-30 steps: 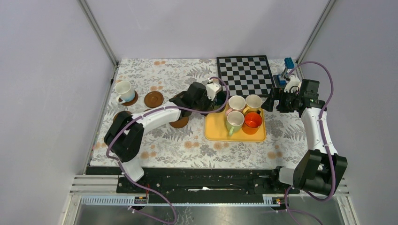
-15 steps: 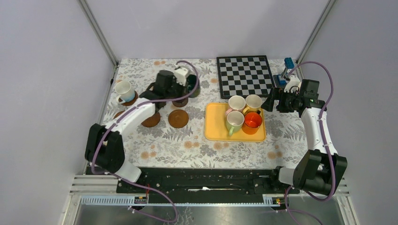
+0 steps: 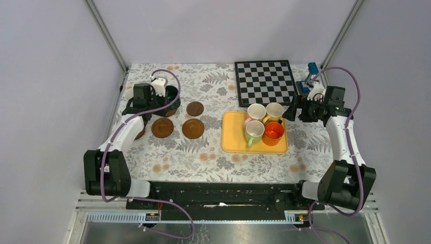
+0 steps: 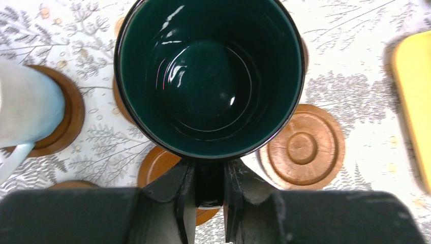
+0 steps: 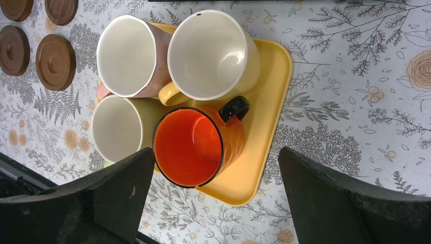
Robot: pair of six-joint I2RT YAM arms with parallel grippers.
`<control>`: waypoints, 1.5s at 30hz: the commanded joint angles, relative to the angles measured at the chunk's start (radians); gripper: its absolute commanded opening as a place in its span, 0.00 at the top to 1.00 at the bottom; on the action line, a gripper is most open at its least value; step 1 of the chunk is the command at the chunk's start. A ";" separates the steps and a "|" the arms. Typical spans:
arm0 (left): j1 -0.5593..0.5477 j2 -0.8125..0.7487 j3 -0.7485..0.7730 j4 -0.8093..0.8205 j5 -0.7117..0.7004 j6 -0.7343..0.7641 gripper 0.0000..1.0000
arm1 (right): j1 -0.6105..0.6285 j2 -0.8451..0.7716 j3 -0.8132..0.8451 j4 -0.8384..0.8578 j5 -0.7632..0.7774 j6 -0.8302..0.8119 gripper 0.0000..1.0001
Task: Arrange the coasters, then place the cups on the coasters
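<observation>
Cups: the pink cup [image 3: 255, 111], cream-yellow cup [image 3: 275, 109], light green cup [image 3: 253, 131] and orange cup [image 3: 273, 130] sit bunched in the yellow tray [image 3: 229, 141], right of centre. The dark green cup [image 4: 208, 76] is back-left, with the left gripper [image 4: 209, 189] clamped on its handle. It's over a coaster [image 3: 172, 112]; seated or not, can't tell. The pale blue cup [image 4: 23, 109] stands on its own coaster [image 4: 68, 119] just beside. Bare coasters [image 3: 193, 128] lie between there and the tray. The right gripper [image 5: 216, 173] hangs above the tray, jaws wide, empty. Step looks like placing the second cup. Next likely: lower it, release the handle, back off clear of the rim.
</observation>
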 commanded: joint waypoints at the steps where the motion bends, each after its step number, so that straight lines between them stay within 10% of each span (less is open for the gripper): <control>1: 0.057 -0.014 0.009 0.100 0.051 0.062 1.00 | 0.004 -0.005 0.012 0.010 -0.033 -0.003 0.02; 36: 0.163 0.277 0.080 0.229 0.077 0.122 1.00 | 0.004 0.015 0.013 0.007 -0.022 -0.005 0.02; 45: 0.162 0.291 0.090 0.205 0.081 0.141 0.86 | 0.004 0.014 0.014 0.005 -0.025 -0.002 0.02</control>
